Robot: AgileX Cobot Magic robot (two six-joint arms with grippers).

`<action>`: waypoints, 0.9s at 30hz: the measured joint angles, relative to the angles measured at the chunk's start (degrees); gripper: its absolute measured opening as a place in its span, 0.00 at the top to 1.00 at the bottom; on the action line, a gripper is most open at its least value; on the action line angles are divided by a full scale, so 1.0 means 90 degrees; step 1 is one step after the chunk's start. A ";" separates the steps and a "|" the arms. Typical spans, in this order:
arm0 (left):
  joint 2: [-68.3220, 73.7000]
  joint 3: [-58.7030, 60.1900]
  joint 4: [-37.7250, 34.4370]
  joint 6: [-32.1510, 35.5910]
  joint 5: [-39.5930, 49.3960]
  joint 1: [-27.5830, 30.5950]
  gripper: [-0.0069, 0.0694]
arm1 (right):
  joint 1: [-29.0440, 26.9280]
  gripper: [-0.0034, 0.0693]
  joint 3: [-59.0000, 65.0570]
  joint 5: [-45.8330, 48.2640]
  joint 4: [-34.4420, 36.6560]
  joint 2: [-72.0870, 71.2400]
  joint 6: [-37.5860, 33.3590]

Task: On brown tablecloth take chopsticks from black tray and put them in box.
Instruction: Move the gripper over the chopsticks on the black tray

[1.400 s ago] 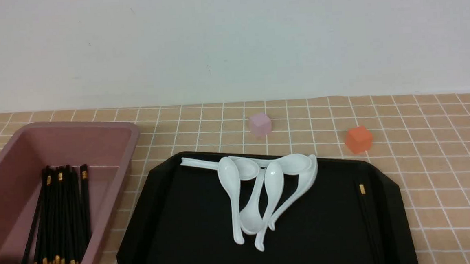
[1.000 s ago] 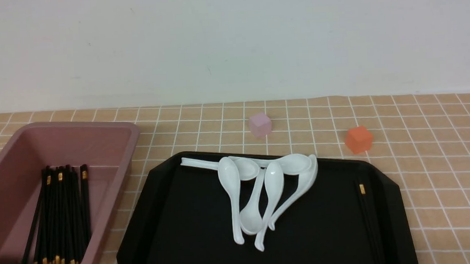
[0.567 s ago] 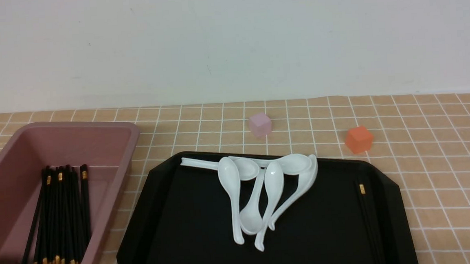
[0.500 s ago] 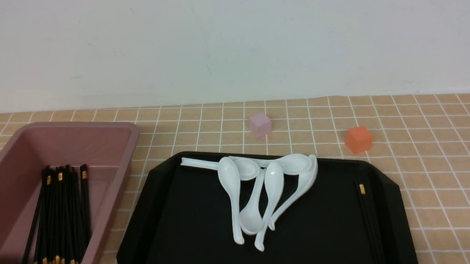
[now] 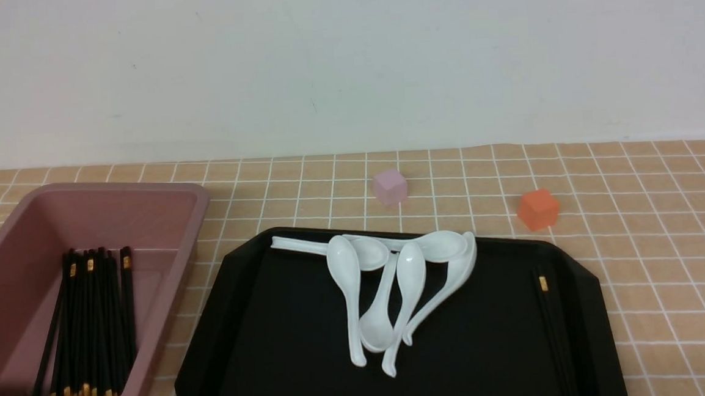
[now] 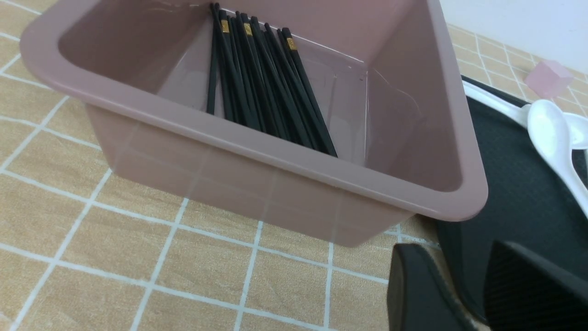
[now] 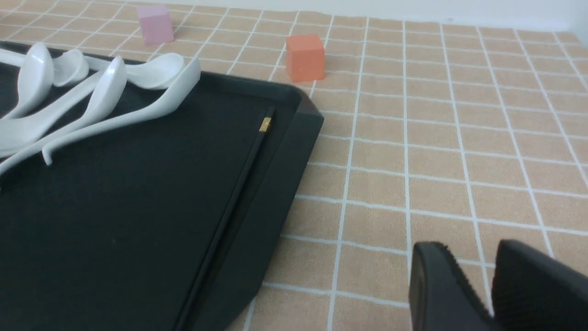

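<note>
1. Chopsticks (image 5: 91,324): black bundle w/ gold bands, lying lengthwise on the floor of the box (image 5: 144,187).
2. One more chopstick (image 7: 229,216) lies in the black tray (image 5: 276,349), tight along its right rim, gold band at the far end. Can't tell if it's one stick or a pair.
3. White soup spoons (image 5: 410,268): overlapping heap at the tray's far-middle, well apart from that chopstick.
4. Box sits just left of the tray. Both are on the brown tablecloth (image 5: 667,234) over the desk.
5. Left jaws: by the box's near corner, at the tray's edge, slightly apart, empty.
6. Right jaws: over bare cloth right of the tray, narrow gap, nothing held.
7. Pink cube (image 5: 390,186) & orange cube (image 5: 537,209): on the cloth beyond the tray's far edge, apart from each other.
</note>
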 joint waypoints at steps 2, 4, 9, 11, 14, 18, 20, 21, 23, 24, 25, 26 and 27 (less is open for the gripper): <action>0.0000 0.0000 0.0000 0.0000 0.0000 0.0000 0.60 | 0.0000 0.66 0.0008 -0.0262 0.0726 0.0000 0.0691; 0.0000 0.0000 0.0000 0.0000 0.0000 0.0000 0.60 | 0.0000 0.66 0.0008 -0.0502 0.1340 0.0000 0.1237; 0.0000 0.0000 0.0000 0.0000 0.0000 0.0000 0.60 | 0.0000 0.65 0.0008 -0.0925 0.2776 0.0000 0.2277; 0.0000 0.0000 0.0000 0.0000 0.0000 0.0000 0.60 | 0.0000 0.65 0.0008 -0.0938 0.3072 0.0000 0.2313; 0.0000 0.0000 0.0000 0.0000 0.0000 0.0000 0.60 | 0.0000 0.65 0.0000 -0.1040 0.3253 0.0000 0.2318; 0.0000 0.0000 0.0000 0.0000 0.0000 0.0000 0.60 | 0.0000 0.67 -0.0433 -0.1042 0.3144 0.0098 0.2063; 0.0000 0.0000 0.0000 0.0000 0.0000 0.0000 0.60 | 0.0000 0.73 -0.1076 -0.0994 0.2902 0.0465 0.1697; 0.0000 0.0000 0.0000 0.0000 0.0000 0.0000 0.60 | 0.0000 0.82 -0.1690 -0.0739 0.2615 0.1013 0.1270; 0.0000 0.0000 0.0000 0.0000 0.0000 0.0000 0.60 | 0.0000 0.92 -0.2416 -0.0193 0.2273 0.1840 0.0798; 0.0000 0.0000 0.0000 0.0000 0.0000 0.0000 0.60 | 0.0000 0.95 -0.2742 0.0160 0.2137 0.2271 0.0524; 0.0000 0.0000 0.0000 0.0000 0.0000 0.0000 0.60 | 0.0000 0.96 -0.3144 0.0543 0.2047 0.2850 0.0179; 0.0000 0.0000 0.0000 0.0000 0.0000 0.0000 0.60 | 0.0000 0.96 -0.3598 0.1253 0.1971 0.3587 -0.0168; 0.0000 0.0000 0.0000 0.0000 0.0000 0.0000 0.60 | 0.0000 0.96 -0.3943 0.1731 0.1986 0.4226 -0.0399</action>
